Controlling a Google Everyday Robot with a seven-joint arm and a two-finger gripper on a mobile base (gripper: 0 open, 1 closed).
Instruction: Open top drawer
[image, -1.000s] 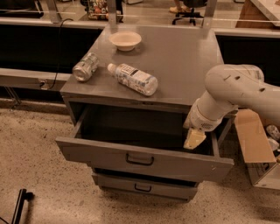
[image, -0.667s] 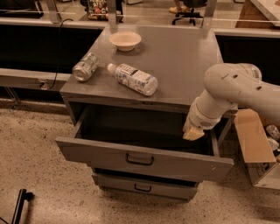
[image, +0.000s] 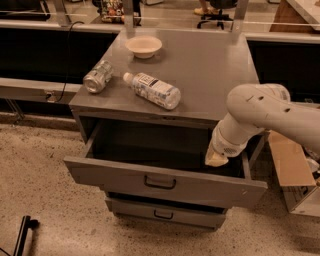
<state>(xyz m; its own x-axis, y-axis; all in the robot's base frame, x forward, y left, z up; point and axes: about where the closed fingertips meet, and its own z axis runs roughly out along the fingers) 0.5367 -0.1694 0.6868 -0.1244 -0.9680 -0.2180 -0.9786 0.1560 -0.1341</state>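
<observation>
The top drawer (image: 115, 178) of the grey metal cabinet stands pulled out toward me, its inside dark and seemingly bare. Its small black loop handle (image: 160, 182) sits at the centre of the wide front. My gripper (image: 216, 159) hangs at the end of the white arm, over the drawer's right rear part, just under the cabinet top's edge and above the drawer front. It touches neither the handle nor the front, as far as I can see.
On the cabinet top (image: 210, 70) lie a clear plastic bottle (image: 154, 90), a crushed can (image: 97, 77) and a cream bowl (image: 144, 46). A narrower drawer (image: 165, 214) sits shut below. A cardboard box (image: 290, 165) stands to the right; a black object (image: 22, 235) lies on the speckled floor.
My gripper has sunk slightly and drawn back a little over the drawer's right side. The drawer stays pulled out as before.
</observation>
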